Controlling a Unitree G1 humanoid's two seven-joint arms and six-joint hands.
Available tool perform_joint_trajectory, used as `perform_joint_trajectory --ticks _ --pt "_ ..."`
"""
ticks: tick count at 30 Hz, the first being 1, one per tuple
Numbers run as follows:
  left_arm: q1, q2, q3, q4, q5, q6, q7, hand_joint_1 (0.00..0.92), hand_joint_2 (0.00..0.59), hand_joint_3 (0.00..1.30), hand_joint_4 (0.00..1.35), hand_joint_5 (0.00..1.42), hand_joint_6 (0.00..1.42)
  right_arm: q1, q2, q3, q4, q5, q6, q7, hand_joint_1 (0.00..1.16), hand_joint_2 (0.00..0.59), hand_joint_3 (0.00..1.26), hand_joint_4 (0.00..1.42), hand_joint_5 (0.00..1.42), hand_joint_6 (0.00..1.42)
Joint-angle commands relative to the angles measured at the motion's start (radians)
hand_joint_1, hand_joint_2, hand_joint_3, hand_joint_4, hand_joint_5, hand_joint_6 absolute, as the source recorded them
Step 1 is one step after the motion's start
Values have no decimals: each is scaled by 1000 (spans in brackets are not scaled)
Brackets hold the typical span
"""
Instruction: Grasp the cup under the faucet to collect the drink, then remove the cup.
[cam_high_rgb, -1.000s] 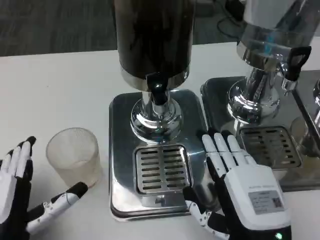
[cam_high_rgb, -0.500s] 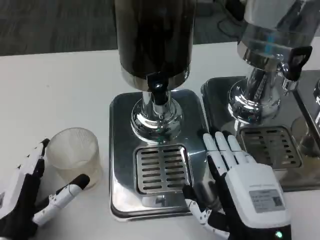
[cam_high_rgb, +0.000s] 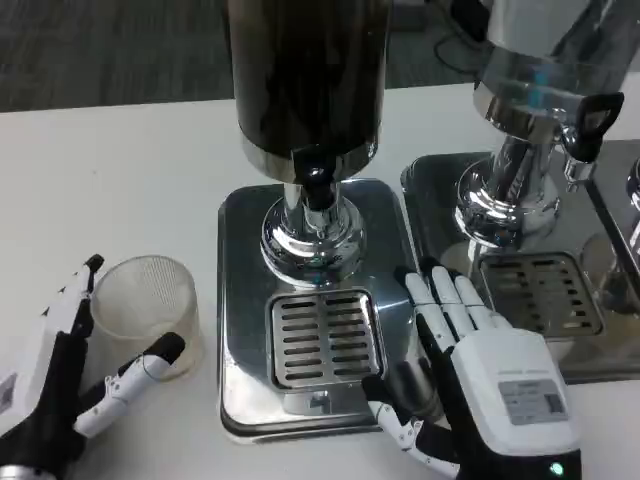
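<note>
We find the left hand (cam_high_rgb: 60, 385) has closed in on the translucent ribbed plastic cup (cam_high_rgb: 148, 313) since a second ago, fingers spread either side, not yet gripping. Right hand (cam_high_rgb: 480, 375) rests flat, spread, beside the slotted steel drip tray (cam_high_rgb: 322, 338). Grasp appears imminent.

Left hand (cam_high_rgb: 60, 385): sitting at the lower left of the frame, turned on edge, holding nothing.
Left fingers (cam_high_rgb: 75, 300): reaching toward the upper part of the frame, with the thumb spreading out to the right, well apart from them.
Right hand (cam_high_rgb: 480, 375): lying palm down at the lower right of the frame, white back facing up.
Right fingers (cam_high_rgb: 445, 300): stretching straight up the frame, side by side, gripping nothing; the thumb is sticking out at lower left.
</note>
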Motion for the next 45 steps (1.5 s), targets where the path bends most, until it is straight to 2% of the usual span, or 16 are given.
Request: perform_joint_trajectory --ticks 1,7,10,17,21,29,34,45 --pt "18 18 -6 12 23 -21 32 6 0 0 0 0 0 16 6 3 -9 -3 13 -6 416 328 82 0 62 254" --pt "-2 25 -27 65 39 -47 55 48 0 0 0 0 0 27 13 14 -12 -14 28 -13 408 321 111 0 63 269" --pt "-30 23 -36 108 44 -76 75 93 0 0 0 0 0 32 17 18 -15 -19 35 -16 408 324 121 0 74 272" --pt "-96 10 -56 224 43 -154 121 129 0 0 0 9 5 46 19 23 -20 -25 51 -23 404 325 152 0 75 283" --pt "-134 10 -71 272 56 -177 168 165 1 0 0 74 40 50 23 23 -21 -22 59 -24 403 326 169 0 75 287" --pt "-201 0 -88 390 32 -256 185 216 19 0 5 236 226 57 30 20 -24 -21 65 -28 410 335 190 0 75 290" --pt "-213 2 -96 413 44 -258 210 280 40 12 108 351 313 54 32 21 -22 -17 65 -26 413 335 214 0 84 307" --pt "-229 8 -119 441 59 -262 291 338 83 212 340 580 530 46 28 13 -17 -3 58 -23 425 328 228 1 95 338"
